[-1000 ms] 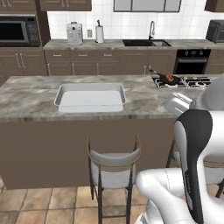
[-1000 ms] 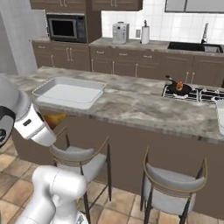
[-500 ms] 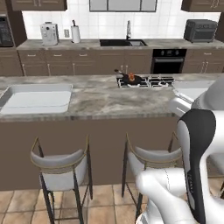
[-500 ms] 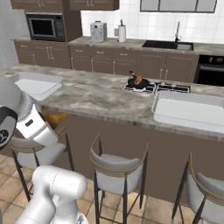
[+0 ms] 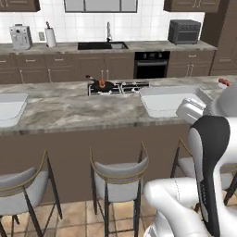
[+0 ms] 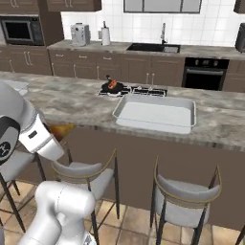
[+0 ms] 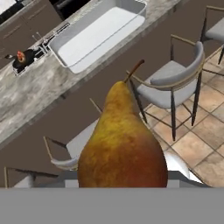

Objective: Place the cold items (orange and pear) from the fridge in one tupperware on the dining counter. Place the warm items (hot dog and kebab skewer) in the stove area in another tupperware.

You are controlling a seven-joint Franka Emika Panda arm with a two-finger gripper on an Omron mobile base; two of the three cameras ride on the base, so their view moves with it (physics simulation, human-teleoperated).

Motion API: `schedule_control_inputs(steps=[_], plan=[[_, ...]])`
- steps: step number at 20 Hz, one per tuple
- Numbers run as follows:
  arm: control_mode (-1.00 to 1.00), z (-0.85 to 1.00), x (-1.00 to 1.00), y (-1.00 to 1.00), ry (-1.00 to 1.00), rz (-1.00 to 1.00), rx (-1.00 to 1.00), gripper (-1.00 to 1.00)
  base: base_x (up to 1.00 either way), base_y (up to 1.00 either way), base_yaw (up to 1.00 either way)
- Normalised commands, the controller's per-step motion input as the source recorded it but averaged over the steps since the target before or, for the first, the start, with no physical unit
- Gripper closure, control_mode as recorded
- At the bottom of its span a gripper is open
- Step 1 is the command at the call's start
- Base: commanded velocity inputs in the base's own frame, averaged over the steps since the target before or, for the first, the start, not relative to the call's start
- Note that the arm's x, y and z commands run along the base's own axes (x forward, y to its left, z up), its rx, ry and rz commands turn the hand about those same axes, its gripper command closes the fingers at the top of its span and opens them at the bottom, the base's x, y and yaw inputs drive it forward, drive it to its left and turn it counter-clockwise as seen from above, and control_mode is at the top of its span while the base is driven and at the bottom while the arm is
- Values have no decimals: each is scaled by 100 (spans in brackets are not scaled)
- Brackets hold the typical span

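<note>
Grey marbled stone makes up the long dining counter (image 6: 76, 103) in front of you, with brown cabinets and a white tiled wall behind it; you will find no readable brand or lettering anywhere. Reading left to right in the right base view, you have the white arm, a sliver of the golden-brown pear (image 6: 61, 130) at its end, the small dark pan (image 6: 111, 86) on the cooktop, then the shallow white rectangular tupperware tray (image 6: 188, 110) on the counter. Compared with a second ago your whole view has slid along the counter: that is the base driving, and this tray has come into sight while another white tray (image 5: 10, 109) now sits at the far left. Your gripper is clamped on the pear (image 7: 122, 144), stem pointing up, well short of the tray (image 7: 123, 8), above the grey-cushioned bar stools (image 7: 173, 83).
</note>
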Motion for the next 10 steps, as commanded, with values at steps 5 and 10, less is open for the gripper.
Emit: schedule_control_inputs(steps=[5,10], plan=[[100,0,0,0,0,0,0,100,52,-57,-5],[100,0,0,0,0,0,0,100,86,-36,0]])
